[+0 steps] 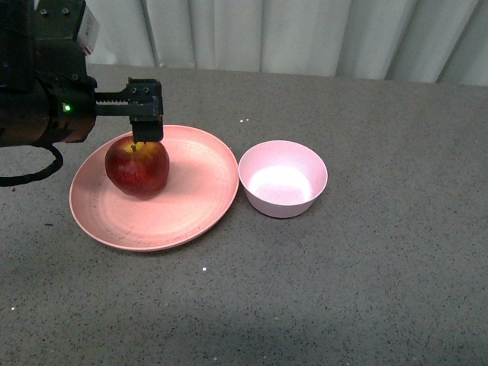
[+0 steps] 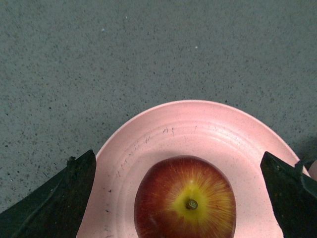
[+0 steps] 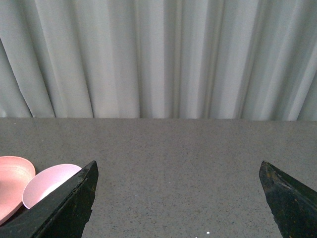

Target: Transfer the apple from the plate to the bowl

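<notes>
The dark-red apple [image 1: 137,166] with a yellow patch round its stem sits on the left part of the wide salmon-pink plate [image 1: 194,191]. The small pale-pink bowl [image 1: 283,178] stands empty just right of the plate. My left gripper [image 1: 145,131] is open and hovers right above the apple. In the left wrist view the apple [image 2: 185,199] lies between the spread fingers [image 2: 64,198], on the plate [image 2: 188,129]. My right gripper [image 3: 178,198] is open and empty over bare table; its view shows the bowl [image 3: 47,183] and the plate's edge [image 3: 12,183].
The grey speckled table [image 1: 366,267] carries the plate and bowl. A pale pleated curtain [image 1: 305,34] hangs along the far edge of the table. The left arm's dark body [image 1: 38,84] fills the upper left of the front view.
</notes>
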You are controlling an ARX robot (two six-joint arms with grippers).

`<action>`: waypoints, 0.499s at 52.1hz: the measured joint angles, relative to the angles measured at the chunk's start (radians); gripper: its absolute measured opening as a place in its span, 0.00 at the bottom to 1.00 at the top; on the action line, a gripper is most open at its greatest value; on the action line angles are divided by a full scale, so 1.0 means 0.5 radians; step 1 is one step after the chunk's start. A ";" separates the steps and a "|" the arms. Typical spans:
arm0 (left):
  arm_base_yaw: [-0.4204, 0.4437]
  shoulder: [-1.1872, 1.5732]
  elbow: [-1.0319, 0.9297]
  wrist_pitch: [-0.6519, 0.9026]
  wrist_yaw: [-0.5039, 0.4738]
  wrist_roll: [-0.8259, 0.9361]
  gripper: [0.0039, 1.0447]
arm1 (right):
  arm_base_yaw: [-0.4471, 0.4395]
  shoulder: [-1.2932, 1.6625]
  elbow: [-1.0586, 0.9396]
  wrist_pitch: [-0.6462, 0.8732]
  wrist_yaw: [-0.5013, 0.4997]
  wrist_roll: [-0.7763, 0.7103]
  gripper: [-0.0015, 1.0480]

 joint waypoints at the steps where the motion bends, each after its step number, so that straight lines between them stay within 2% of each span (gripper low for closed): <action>1: -0.002 0.012 0.014 -0.024 0.006 -0.002 0.94 | 0.000 0.000 0.000 0.000 0.000 0.000 0.91; 14: -0.004 0.079 0.097 -0.258 0.090 0.048 0.94 | 0.000 0.000 0.000 0.000 0.000 0.000 0.91; 26: -0.004 0.129 0.111 -0.288 0.133 0.065 0.94 | 0.000 0.000 0.000 0.000 0.000 0.000 0.91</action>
